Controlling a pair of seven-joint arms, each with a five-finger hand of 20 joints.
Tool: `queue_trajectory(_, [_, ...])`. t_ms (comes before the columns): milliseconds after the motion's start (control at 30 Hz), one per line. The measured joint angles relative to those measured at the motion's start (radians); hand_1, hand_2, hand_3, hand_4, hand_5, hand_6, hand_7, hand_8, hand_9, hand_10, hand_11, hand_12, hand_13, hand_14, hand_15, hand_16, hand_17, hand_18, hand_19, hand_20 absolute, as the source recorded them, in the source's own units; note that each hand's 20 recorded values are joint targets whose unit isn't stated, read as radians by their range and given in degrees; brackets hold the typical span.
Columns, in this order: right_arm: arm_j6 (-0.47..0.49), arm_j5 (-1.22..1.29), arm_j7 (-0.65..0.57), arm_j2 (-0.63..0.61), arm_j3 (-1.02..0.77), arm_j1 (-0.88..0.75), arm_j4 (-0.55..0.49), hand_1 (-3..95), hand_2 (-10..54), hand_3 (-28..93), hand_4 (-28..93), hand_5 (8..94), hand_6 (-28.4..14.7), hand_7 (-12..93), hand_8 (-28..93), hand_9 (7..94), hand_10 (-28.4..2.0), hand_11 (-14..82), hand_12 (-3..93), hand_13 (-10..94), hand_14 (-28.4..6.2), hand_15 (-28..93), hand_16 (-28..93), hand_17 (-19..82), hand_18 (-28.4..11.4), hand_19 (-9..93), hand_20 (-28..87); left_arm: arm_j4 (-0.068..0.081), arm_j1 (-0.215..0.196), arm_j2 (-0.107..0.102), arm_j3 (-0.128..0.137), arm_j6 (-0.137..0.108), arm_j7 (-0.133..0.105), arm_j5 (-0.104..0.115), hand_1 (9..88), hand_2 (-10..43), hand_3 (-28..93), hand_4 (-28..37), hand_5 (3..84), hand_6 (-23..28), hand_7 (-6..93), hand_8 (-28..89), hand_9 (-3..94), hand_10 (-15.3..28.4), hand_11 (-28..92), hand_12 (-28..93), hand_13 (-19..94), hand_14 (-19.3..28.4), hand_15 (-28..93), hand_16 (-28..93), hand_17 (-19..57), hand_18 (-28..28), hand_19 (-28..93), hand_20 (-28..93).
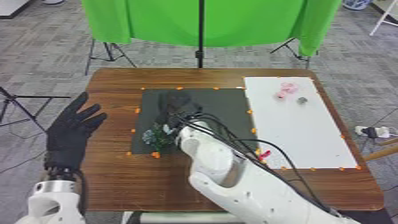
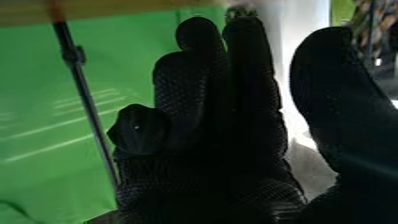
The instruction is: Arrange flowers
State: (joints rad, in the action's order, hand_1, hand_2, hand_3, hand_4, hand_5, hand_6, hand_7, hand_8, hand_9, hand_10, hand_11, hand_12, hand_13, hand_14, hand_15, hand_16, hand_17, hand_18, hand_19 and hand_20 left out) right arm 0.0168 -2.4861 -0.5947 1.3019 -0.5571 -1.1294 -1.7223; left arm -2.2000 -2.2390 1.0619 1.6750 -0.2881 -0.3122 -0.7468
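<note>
Near side: wooden table (image 1: 115, 185), one magenta flower (image 1: 265, 155) close by the right forearm, at the white sheet's near left part. Orange markers (image 1: 155, 155) edge both the dark mat and the white sheet.

Left hand (image 1: 67, 137) raised at the table's left edge, fingers loosely straight, a little spread, nothing held.

One leafy bunch with pale blossoms (image 1: 149, 136) lies on the dark mat (image 1: 226, 97), just nearer than the right hand (image 1: 178, 106) and slightly to its left. Separate blossoms too bunched to count. Right hand is over the mat. Right wrist view: the hand (image 2: 213, 165) has most fingers long and fairly straight, one bent in, thumb well apart. A small greenish bit (image 2: 238, 11) shows at the fingertips; cannot tell if gripped.

Farther, on the white sheet (image 1: 298, 127): two pink blossoms (image 1: 290, 86) side by side, one grey-green piece (image 1: 302, 100) just beside.

Beyond the table: green cloth (image 1: 147, 20), dark stand (image 1: 200, 54) before it.
</note>
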Motion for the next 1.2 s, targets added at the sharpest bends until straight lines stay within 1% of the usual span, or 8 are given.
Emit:
queue_trajectory(167, [-0.071, 0.096, -0.084, -0.070, 0.004, 0.065, -0.042, 38.3, -9.5, 78, -28, 70.8, 0.7, 19, -13, 69.4, -15.2, 33.1, 15.9, 57, -13.2, 81, 12, 29, -17.9, 93, 68, -0.003, -0.017, -0.001, 0.000, -0.011, -0.024, 0.011, 20.8, 6.8, 79, -28.3, 32.8, 5.7, 14.7, -11, 32.4, 17.8, 26, 11, 23, 24.6, 54, -8, -9.2, 25.8, 53, 22])
queue_trajectory(300, [-0.099, 0.152, -0.172, -0.160, -0.030, 0.102, -0.064, 37.8, -9.5, 79, -28, 65.5, 0.2, 17, -14, 67.6, -15.7, 29.7, 14.9, 57, -13.3, 81, 12, 30, -18.1, 93, 67, -0.007, -0.029, -0.001, -0.001, -0.019, -0.037, 0.016, 20.9, 6.8, 78, -28.3, 32.9, 5.7, 14.7, -11, 32.4, 17.9, 26, 11, 23, 24.6, 54, -8, -9.2, 25.7, 53, 22])
queue_trajectory(433, [-0.124, 0.203, -0.233, -0.266, -0.131, 0.084, -0.070, 37.1, -9.5, 80, -28, 61.0, -0.3, 17, -13, 64.7, -16.8, 26.7, 14.4, 56, -13.8, 80, 11, 30, -18.3, 93, 67, -0.009, -0.035, 0.000, -0.001, -0.024, -0.043, 0.017, 20.9, 6.8, 79, -28.3, 32.9, 5.8, 14.6, -11, 32.4, 17.8, 26, 11, 23, 24.6, 54, -8, -9.2, 25.8, 53, 22])
queue_trajectory(633, [-0.217, 0.307, -0.385, -0.458, -0.210, 0.040, -0.036, 36.1, -9.5, 80, -28, 56.8, -0.3, 16, -13, 60.3, -17.8, 22.9, 13.3, 55, -14.4, 79, 11, 30, -18.4, 93, 68, -0.009, -0.037, -0.001, -0.005, -0.027, -0.058, 0.021, 20.9, 6.8, 79, -28.3, 32.9, 5.8, 14.5, -11, 32.3, 17.8, 26, 11, 23, 24.6, 54, -8, -9.2, 25.7, 54, 22])
queue_trajectory(800, [-0.176, 0.367, -0.424, -0.552, -0.246, 0.024, 0.064, 34.8, -9.5, 81, -28, 53.4, 0.1, 16, -13, 56.3, -19.2, 20.0, 13.1, 52, -15.2, 79, 10, 29, -18.4, 93, 67, -0.009, -0.039, -0.001, -0.007, -0.027, -0.063, 0.021, 20.9, 6.8, 78, -28.3, 32.8, 5.8, 14.6, -11, 32.2, 17.7, 26, 11, 23, 24.6, 54, -8, -9.2, 25.8, 54, 22])
queue_trajectory(967, [-0.099, 0.410, -0.426, -0.571, -0.221, 0.057, 0.155, 34.3, -9.5, 81, -28, 50.9, 1.0, 16, -14, 52.5, -19.2, 17.9, 12.9, 49, -15.2, 79, 9, 26, -18.0, 93, 66, -0.009, -0.038, -0.001, -0.013, -0.027, -0.066, 0.022, 20.9, 6.8, 78, -28.3, 32.7, 5.7, 14.6, -11, 32.3, 17.7, 26, 11, 23, 24.5, 54, -8, -9.2, 25.6, 54, 22])
queue_trajectory(1100, [-0.070, 0.429, -0.412, -0.559, -0.206, 0.082, 0.195, 33.3, -9.5, 82, -28, 40.0, 1.5, 16, -13, 46.4, -20.8, 15.5, 12.9, 45, -16.1, 78, 7, 25, -18.0, 93, 64, -0.008, -0.035, -0.001, -0.020, -0.027, -0.072, 0.023, 20.9, 6.8, 78, -28.3, 32.7, 5.6, 14.7, -11, 32.2, 17.8, 26, 11, 23, 24.5, 54, -8, -9.2, 25.7, 54, 22])
queue_trajectory(1200, [-0.057, 0.423, -0.395, -0.546, -0.179, 0.104, 0.225, 32.9, -9.5, 83, -28, 35.2, 1.9, 16, -13, 44.4, -21.3, 15.1, 12.8, 44, -16.5, 78, 6, 24, -18.2, 93, 63, -0.006, -0.031, -0.001, -0.024, -0.027, -0.073, 0.024, 20.9, 6.7, 79, -28.3, 32.7, 5.7, 14.8, -11, 32.2, 17.8, 26, 11, 23, 24.5, 54, -8, -9.2, 25.7, 54, 22])
